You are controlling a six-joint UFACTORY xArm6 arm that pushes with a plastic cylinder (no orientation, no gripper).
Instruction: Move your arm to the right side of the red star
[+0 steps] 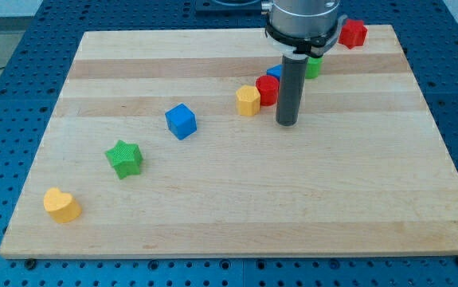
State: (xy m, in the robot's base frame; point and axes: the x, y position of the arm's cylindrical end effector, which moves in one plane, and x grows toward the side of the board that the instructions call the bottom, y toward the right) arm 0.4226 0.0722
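The red star lies near the board's top right corner, just right of the arm's grey body. My tip rests on the board well below and to the left of it, apart from it. The tip stands just right of and below a second red block, whose shape I cannot make out. That block touches a yellow block on its left.
A blue block and a green block are partly hidden behind the rod. A blue cube, a green star and a yellow heart run diagonally toward the lower left. The wooden board sits on a blue perforated table.
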